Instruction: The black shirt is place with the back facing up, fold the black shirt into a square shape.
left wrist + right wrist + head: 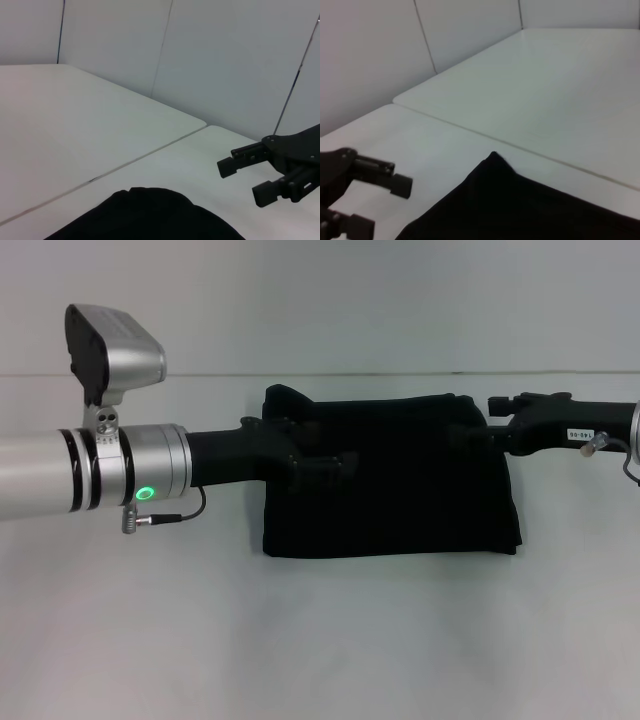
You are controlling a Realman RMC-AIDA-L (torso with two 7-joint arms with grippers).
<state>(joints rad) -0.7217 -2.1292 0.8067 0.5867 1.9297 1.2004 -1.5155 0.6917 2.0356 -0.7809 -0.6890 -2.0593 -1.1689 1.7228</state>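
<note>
Left gripper [325, 462] over the shirt's left part; fingers open. Black shirt [400, 490] lies mid-table [320, 640], already folded to a wide rectangle. Right gripper [245, 177], fingers spread, sits at its right edge.

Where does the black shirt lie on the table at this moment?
In the head view the black shirt lies folded at the middle of the white table, between the left gripper over its left part and the right gripper at its far right corner.

left gripper [325, 462]: fingers apart, arm level, reaching inward | right gripper [245, 177]: fingers apart, arm level
</note>
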